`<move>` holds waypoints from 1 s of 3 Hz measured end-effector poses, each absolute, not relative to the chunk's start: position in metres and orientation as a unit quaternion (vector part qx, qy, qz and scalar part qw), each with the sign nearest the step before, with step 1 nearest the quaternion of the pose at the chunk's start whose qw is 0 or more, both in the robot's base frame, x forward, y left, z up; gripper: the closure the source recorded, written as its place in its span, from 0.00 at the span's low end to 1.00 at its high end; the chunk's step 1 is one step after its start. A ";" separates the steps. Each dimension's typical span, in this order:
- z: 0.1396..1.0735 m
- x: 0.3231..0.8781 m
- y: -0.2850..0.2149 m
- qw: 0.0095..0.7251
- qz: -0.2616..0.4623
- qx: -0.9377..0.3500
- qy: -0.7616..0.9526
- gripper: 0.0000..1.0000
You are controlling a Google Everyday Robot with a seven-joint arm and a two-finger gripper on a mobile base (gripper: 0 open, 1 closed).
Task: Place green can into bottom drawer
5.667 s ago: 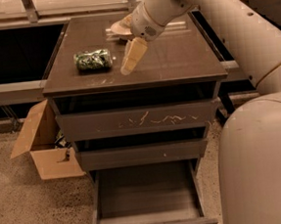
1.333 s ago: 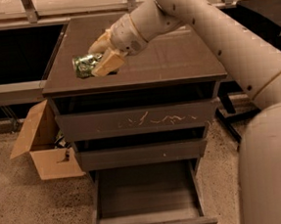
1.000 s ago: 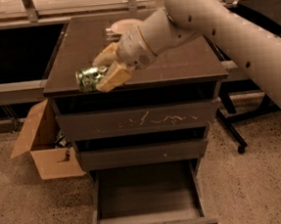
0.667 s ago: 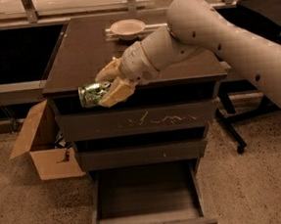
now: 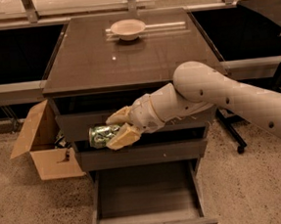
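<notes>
My gripper (image 5: 116,128) is shut on the green can (image 5: 102,135), a shiny green dented can lying sideways between the two tan fingers (image 5: 124,136). It holds the can in the air in front of the cabinet's upper drawer fronts, left of centre. The bottom drawer (image 5: 148,210) is pulled open below the gripper; its dark inside shows nothing in it. The arm reaches in from the right across the drawer fronts and hides part of them.
A pale round bowl (image 5: 128,28) stands at the back of the cabinet top (image 5: 126,56). An open cardboard box (image 5: 42,144) sits on the speckled floor left of the cabinet. A chair base with a wheel (image 5: 240,147) stands to the right.
The gripper took the can off the cabinet top, carried it over the front edge and lowered it in front of the drawer fronts. The bowl, earlier partly hidden by the arm, shows fully now.
</notes>
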State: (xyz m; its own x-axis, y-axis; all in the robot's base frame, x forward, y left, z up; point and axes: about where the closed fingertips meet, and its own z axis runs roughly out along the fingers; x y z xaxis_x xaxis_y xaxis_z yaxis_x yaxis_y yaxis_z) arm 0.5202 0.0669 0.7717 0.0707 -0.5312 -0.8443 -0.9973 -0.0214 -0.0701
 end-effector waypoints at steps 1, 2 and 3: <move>0.772 0.520 0.067 0.360 0.324 -0.637 0.600 1.00; 0.736 0.519 0.055 0.345 0.332 -0.640 0.601 1.00; 0.688 0.515 0.031 0.327 0.328 -0.637 0.616 1.00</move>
